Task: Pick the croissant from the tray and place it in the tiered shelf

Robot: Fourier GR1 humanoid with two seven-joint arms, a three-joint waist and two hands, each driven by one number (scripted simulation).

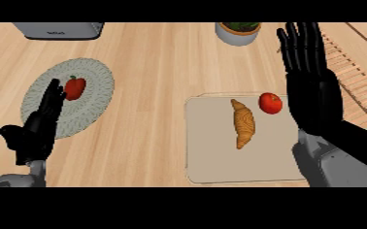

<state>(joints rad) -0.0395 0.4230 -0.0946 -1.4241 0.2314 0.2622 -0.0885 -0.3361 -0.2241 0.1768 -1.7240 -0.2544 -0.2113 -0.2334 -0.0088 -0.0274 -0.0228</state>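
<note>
1. The croissant [243,123] lies on the pale tray [215,165], its long axis running near to far with a slight lean, the narrower near tip pointing toward the view's lower edge.
2. A red apple [270,103] sits on the same tray, just beside the croissant's far end, apart from it.
3. The tiered shelf [347,68] is cut off by the right edge; only slatted wood shows, partly hidden behind the right robot hand [309,77].
4. That right robot hand is wide, fingers straight and holding nothing, and hangs over the tray's right side, near the croissant but not touching it.
5. The left robot hand [36,128] shows at the lower left, fingers straight, empty, well apart from the croissant, overlapping a woven mat [93,85] that bears a red pepper [75,87].
6. At the desk's [158,58] far edge, a grey appliance [58,30] and a potted plant [238,33] are cut off.
</note>
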